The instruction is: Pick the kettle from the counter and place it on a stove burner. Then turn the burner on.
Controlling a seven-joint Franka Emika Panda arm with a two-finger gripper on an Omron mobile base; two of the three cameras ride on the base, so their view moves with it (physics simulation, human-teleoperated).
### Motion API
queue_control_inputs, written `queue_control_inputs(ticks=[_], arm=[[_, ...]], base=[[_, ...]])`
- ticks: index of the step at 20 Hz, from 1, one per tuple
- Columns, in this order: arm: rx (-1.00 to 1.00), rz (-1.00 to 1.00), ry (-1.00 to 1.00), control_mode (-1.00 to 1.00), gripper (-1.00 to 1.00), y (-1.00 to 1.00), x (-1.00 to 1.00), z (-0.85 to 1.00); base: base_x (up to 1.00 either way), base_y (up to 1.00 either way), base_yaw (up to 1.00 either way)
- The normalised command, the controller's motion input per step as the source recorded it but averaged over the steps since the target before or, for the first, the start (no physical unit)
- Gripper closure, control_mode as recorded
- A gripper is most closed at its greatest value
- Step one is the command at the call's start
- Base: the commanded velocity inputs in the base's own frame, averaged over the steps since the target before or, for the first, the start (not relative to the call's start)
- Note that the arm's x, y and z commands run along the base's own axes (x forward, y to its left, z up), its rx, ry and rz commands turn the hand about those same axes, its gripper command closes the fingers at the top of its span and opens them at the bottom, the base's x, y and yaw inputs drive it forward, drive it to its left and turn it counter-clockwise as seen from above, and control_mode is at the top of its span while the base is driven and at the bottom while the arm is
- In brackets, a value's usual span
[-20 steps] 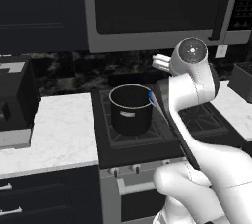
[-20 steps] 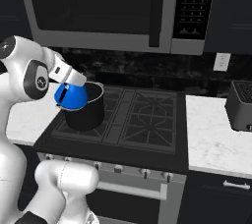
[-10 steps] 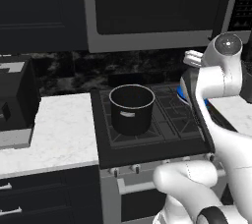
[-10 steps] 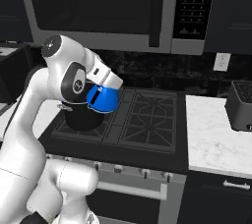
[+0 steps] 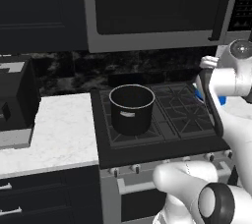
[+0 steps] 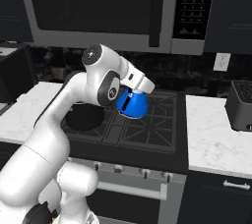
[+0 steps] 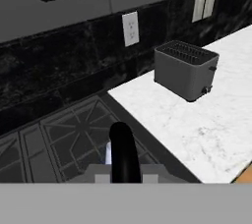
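- Now I am carrying the kettle (image 6: 132, 104) in my end effector (image 6: 134, 89), clenched on its thin black handle (image 7: 123, 152), which is rising upright at the bottom of the hand view.
- The kettle is hanging straight below the end effector, clear of the stove (image 6: 147, 134), with its cone pointing up and its wide base facing down; its long axis is running vertically.
- In the right base view it is hovering over the middle grates, just right of the black pot (image 5: 131, 108) that is occupying the left burner.
- The relation that matters for the coming move: the free burner (image 7: 74, 142) is lying directly beneath and slightly ahead of the kettle, so the placing looks to me like a plain descent with little sideways travel.
- I am judging that the base needs to come down flat on the grate bars, well away from the pot's wall.
- The hand view is also showing the white bench (image 7: 197, 115) to the right of the stove, with a grey toaster (image 7: 186, 70) standing on it near the dark backsplash.
- Compared with half a second ago, my arm has swung further right: the kettle was beside the pot's right edge and is now over the centre of the stove.
- A second ago it was hanging right over the pot, so it has been crossing steadily to the right.
- The pot and toaster have not moved.
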Motion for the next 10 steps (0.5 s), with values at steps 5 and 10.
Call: queue_control_inputs(ticks=[5,10], arm=[[-0.01,0.01,-0.12,-1.0,1.0,0.0,0.38,-0.5],[0.0,0.0,-0.02,-1.0,1.0,-0.22,0.35,-0.61]], base=[[0.0,0.0,0.0],[0.0,0.0,0.0]])
